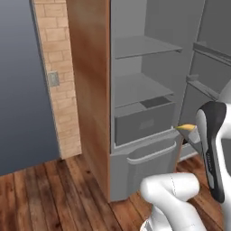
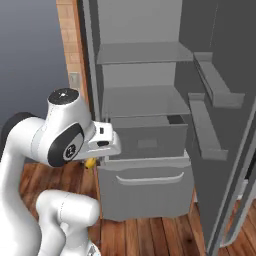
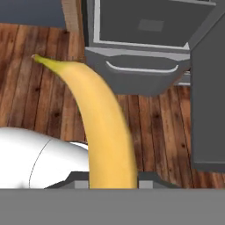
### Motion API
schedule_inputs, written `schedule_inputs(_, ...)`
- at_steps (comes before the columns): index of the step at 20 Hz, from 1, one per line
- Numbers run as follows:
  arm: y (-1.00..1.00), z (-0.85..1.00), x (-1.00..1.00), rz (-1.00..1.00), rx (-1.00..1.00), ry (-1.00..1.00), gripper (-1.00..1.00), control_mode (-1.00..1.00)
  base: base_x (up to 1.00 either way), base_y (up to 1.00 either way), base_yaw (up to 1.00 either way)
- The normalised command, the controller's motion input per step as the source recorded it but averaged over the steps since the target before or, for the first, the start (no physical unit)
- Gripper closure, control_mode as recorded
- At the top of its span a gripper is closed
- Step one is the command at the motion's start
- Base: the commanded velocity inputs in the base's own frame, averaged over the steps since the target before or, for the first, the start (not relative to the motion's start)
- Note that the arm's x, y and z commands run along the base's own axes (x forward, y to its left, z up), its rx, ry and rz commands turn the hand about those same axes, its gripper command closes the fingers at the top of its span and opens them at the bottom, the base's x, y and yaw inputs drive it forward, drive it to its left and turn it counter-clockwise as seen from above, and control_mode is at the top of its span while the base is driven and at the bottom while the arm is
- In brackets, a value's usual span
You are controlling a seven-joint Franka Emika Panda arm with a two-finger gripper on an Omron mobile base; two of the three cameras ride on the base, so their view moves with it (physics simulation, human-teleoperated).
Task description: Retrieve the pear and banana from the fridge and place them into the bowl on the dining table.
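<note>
My gripper is shut on the banana, a long yellow fruit that runs from between the fingers up to a greenish tip. In the left base view the banana's tip pokes out beside the hand, in front of the fridge's lower drawer. A small yellow piece of the banana shows under the hand in the right base view. The grey fridge stands open ahead, its shelves bare. The pear, the bowl and the dining table are out of view.
The open fridge door with its shelf bins stands to the right. A wooden side panel and a brick column flank the fridge on the left. A pull-out freezer drawer sits shut low down. Wooden floor lies below.
</note>
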Motion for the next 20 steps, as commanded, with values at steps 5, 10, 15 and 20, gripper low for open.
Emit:
schedule_inputs(5,0.00,0.00,0.00,0.00,0.00,0.00,1.00,1.00,-0.90,0.89,-0.17)
schedule_inputs(10,0.00,0.00,0.00,0.00,0.00,0.00,1.00,1.00,-1.00,0.68,-0.25)
schedule_inputs(15,0.00,0.00,0.00,0.00,0.00,0.00,1.00,1.00,-1.00,0.42,-0.27)
schedule_inputs(20,0.00,0.00,0.00,0.00,0.00,0.00,1.00,1.00,-1.00,0.16,-0.22)
